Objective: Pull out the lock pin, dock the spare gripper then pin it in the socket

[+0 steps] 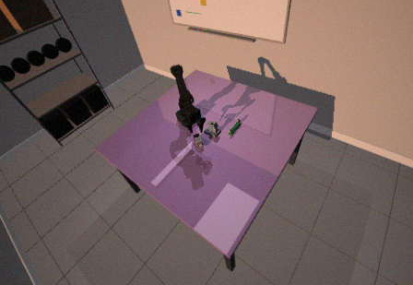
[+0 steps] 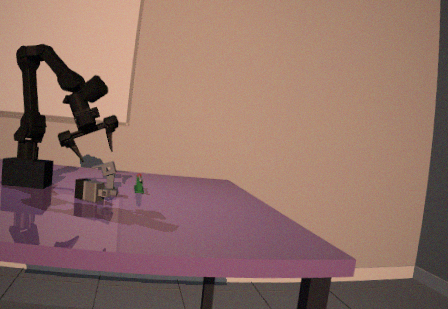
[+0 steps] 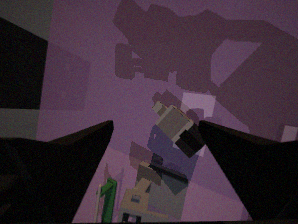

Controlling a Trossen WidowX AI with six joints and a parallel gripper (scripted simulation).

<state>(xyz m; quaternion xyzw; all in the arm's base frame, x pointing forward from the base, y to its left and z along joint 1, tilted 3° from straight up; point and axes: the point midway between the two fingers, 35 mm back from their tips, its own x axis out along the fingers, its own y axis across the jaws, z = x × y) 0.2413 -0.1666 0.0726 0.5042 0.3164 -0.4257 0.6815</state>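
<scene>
The mount (image 1: 213, 129) (image 2: 108, 169) (image 3: 142, 189) is a pale socket piece with a blue-grey plate. The lock pin cannot be made out at this size, so whether it is in the socket cannot be told. The spare gripper (image 1: 198, 141) (image 2: 92, 191) (image 3: 174, 123), a pale block with a dark end, lies on the table beside the mount. My gripper (image 1: 198, 132) (image 2: 97, 155) (image 3: 156, 124) is wide open and empty, in the air above the spare gripper and the mount. In the wrist view the spare gripper shows near my right finger, and the mount is lower, between the fingers.
A green object (image 1: 235, 127) (image 2: 139, 186) (image 3: 109, 201) with a small red top stands on the purple table (image 1: 249, 160) (image 2: 225, 223) beyond the mount. A whiteboard (image 1: 230, 3) hangs on the wall behind. A shelf rack stands off the table.
</scene>
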